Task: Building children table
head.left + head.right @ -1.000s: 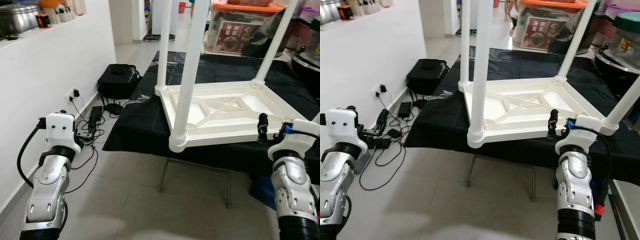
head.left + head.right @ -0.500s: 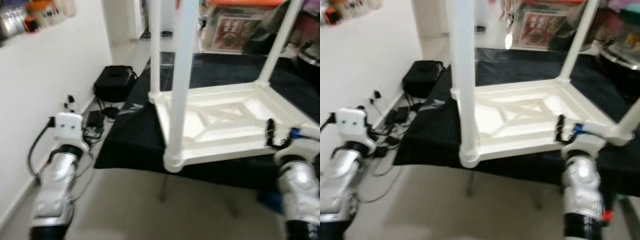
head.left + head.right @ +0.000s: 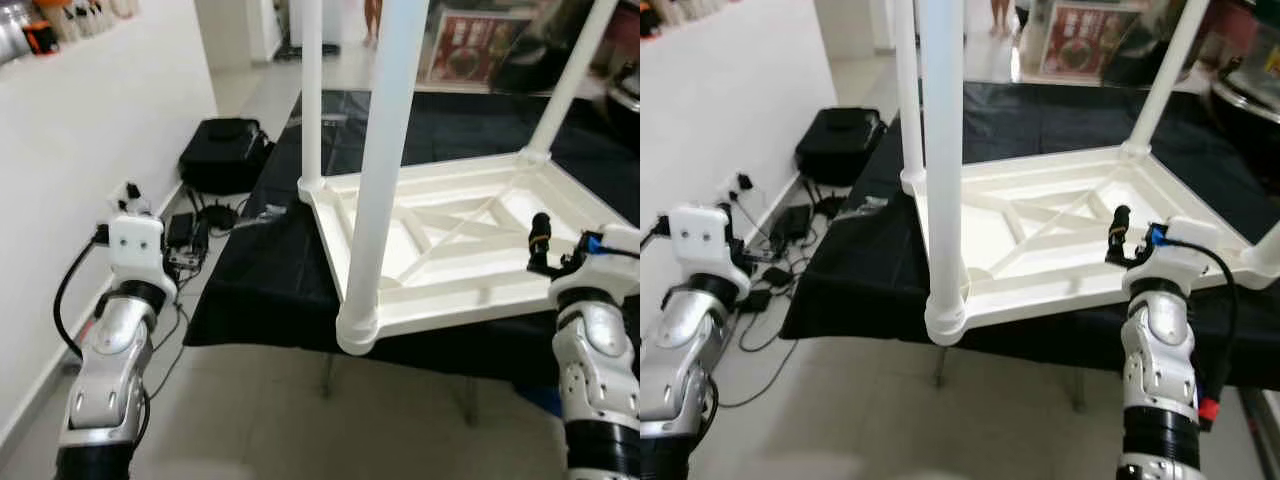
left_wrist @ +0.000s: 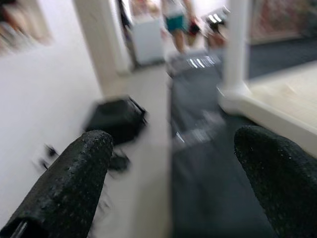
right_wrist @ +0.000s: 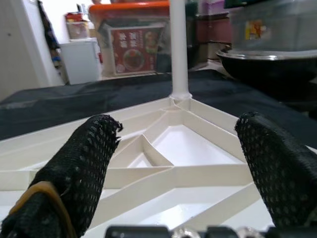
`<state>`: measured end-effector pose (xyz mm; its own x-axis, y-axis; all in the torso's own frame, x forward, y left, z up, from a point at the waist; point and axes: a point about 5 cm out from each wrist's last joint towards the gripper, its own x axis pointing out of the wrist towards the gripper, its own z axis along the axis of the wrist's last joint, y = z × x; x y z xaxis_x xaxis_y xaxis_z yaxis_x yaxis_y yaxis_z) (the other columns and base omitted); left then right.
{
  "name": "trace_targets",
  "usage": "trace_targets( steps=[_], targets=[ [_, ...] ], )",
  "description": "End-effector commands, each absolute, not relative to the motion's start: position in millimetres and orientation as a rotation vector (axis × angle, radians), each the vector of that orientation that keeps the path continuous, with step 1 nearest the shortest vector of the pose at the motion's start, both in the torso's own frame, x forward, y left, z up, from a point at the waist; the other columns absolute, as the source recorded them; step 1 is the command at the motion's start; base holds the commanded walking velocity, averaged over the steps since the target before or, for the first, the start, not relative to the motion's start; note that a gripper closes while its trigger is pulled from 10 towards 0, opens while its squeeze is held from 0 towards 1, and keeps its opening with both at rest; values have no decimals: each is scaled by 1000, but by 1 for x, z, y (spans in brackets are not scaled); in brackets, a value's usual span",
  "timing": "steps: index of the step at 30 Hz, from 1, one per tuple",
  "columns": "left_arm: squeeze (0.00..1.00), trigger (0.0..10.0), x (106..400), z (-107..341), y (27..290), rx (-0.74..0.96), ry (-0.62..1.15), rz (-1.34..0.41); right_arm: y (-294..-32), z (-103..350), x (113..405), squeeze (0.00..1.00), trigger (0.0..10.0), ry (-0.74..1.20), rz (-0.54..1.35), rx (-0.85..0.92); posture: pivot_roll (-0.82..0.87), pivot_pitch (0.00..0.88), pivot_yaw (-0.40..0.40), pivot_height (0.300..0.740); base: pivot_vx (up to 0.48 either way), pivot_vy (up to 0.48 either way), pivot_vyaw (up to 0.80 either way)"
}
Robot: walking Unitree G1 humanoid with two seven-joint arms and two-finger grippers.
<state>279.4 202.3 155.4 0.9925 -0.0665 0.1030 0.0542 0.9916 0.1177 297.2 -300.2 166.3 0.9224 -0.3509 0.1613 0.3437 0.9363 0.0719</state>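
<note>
We hold our right gripper (image 5: 173, 163), fingers wide and empty, at the upturned white plastic children's table (image 3: 440, 240); our left gripper (image 4: 168, 178), equally wide, hangs aside. Nudging its overhanging corner leg (image 3: 380, 170) could tip it off the black-draped table (image 3: 260, 270).

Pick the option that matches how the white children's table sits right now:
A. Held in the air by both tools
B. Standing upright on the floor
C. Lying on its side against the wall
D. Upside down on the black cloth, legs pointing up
D: the table lies top-down on the black cloth, ribbed underside showing, with its near leg rising straight up.
</note>
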Motion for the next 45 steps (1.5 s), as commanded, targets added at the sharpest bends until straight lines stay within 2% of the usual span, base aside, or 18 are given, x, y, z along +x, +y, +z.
trace_targets(
  steps=[1,4,6,7,8,13,14,17,19,27,28,36,37,40,43,45],
  targets=[
    [0,10000,278,150,196,101,-82,-104,-306,161,297,0,10000,-142,-344,63,119,0,-36,740,0,0,0],
    [0,10000,275,145,194,90,-62,-119,-310,160,298,0,10000,-127,-324,62,118,0,-36,740,0,0,0],
    [0,10000,266,132,182,77,-3,-226,-319,158,299,0,10000,-65,-244,39,115,0,-35,740,0,0,0],
    [0,10000,266,132,182,77,-3,-226,-319,158,299,0,10000,-65,-244,39,115,0,-35,740,0,0,0],
    [0,10000,258,124,173,72,34,-315,-324,156,300,0,10000,-3,-186,10,118,0,-38,740,0,0,0],
    [0,10000,248,116,164,74,69,-397,-332,155,300,0,10000,65,-131,4,120,0,-37,740,0,0,0],
    [0,10000,238,108,153,61,109,-487,-338,160,299,0,10000,98,-48,-7,123,0,-40,740,0,0,0],
    [0,10000,230,104,146,59,130,-552,-342,164,298,0,10000,114,13,-7,122,0,-39,740,0,0,0],
    [0,10000,215,98,130,20,170,-684,-343,173,293,0,10000,145,203,-14,124,0,-40,740,0,0,0],
    [0,10000,203,99,116,-44,196,-818,-338,180,282,0,10000,223,481,-16,124,0,-43,740,0,0,0],
    [0,10000,198,102,111,-78,204,-886,-337,182,282,1000,10000,255,569,-37,125,0,-42,740,0,0,0],
    [0,10000,190,105,104,-61,213,-959,-326,196,296,1000,10000,261,726,-76,138,0,-46,740,0,0,0],
    [0,10000,188,104,103,-49,217,-965,-321,199,297,0,10000,258,783,-69,139,0,-39,740,0,0,0],
    [0,10000,188,103,103,-37,215,-952,-315,202,299,0,10000,248,836,-66,140,0,-41,740,0,0,0],
    [0,10000,189,105,102,-16,191,-914,-294,209,307,0,10000,232,968,-84,143,0,-39,740,0,0,0],
    [0,10000,189,107,102,-12,183,-908,-287,210,310,0,10000,222,991,-88,148,0,-41,740,0,0,0]
  ],
)
